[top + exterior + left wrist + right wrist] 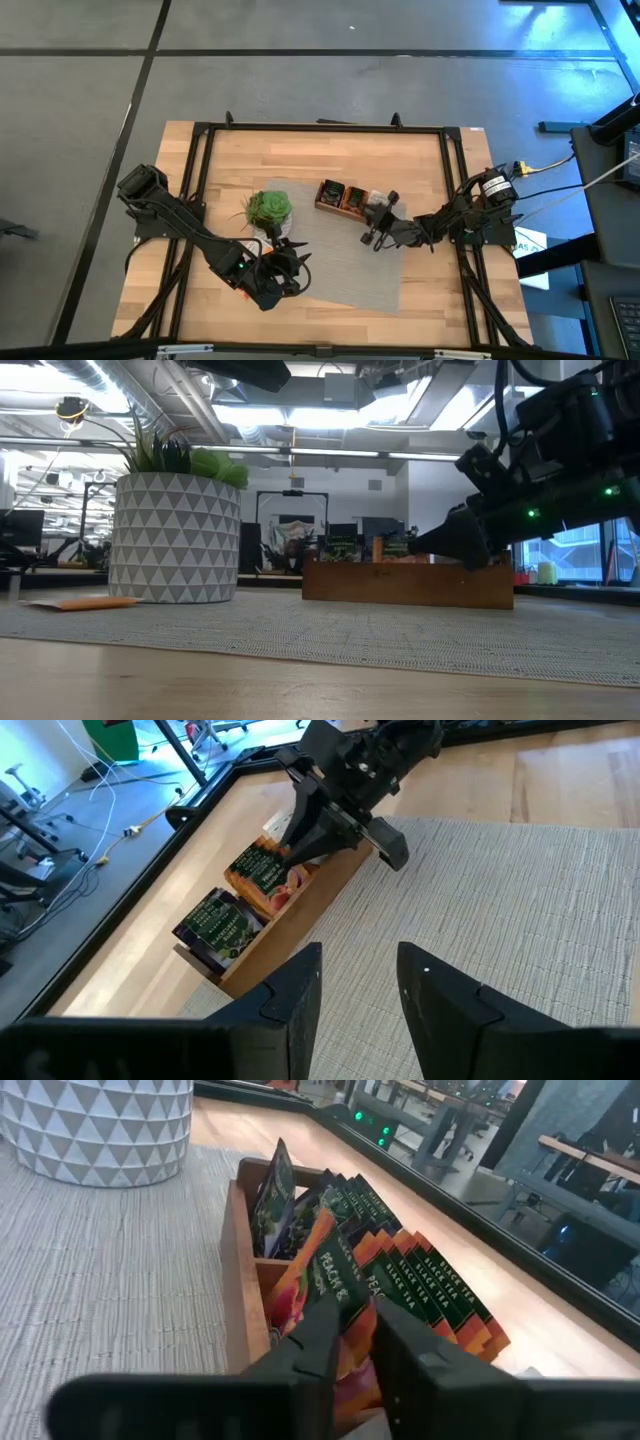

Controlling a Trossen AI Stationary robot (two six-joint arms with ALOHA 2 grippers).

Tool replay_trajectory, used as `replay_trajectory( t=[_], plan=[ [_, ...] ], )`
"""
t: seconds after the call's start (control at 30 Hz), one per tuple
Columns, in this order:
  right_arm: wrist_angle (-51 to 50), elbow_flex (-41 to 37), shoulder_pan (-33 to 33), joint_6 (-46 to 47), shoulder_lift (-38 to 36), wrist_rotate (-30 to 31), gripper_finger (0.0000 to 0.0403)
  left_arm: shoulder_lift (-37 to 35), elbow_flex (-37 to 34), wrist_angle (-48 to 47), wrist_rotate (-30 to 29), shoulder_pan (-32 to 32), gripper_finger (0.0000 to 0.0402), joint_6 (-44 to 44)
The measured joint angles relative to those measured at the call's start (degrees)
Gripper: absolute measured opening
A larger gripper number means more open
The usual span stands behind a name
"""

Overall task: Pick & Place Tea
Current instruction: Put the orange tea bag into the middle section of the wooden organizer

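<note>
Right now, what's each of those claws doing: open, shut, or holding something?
Left gripper: open, empty, above the mat.
Right gripper: at the wooden box, fingers around an orange tea sachet; grip cannot be told.

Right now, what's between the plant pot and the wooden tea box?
Only bare grey mat separates the plant pot from the wooden box, in the high view.
</note>
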Motion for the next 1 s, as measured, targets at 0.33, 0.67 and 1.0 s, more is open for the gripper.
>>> replay_trajectory(
  t=[0.33, 0.67, 1.0],
  plan=[
    [3.4, 0.0, 2.6, -4.3, -1.5, 9.6, 0.0111, 0.0, 0.0, 0.0, 0.0, 0.0, 0.0128, 0.0],
    [-7.2, 0.0, 11.3, 0.9, -10.1, -13.1, 0.0112, 0.0, 0.0, 0.0, 0.1, 0.0, 0.0128, -0.4],
    [-36.4, 0.0, 11.7, 28.6, -10.8, -16.8, 0.0113, 0.0, 0.0, 0.0, 4.3, 0.1, 0.0127, -1.6]
  ],
)
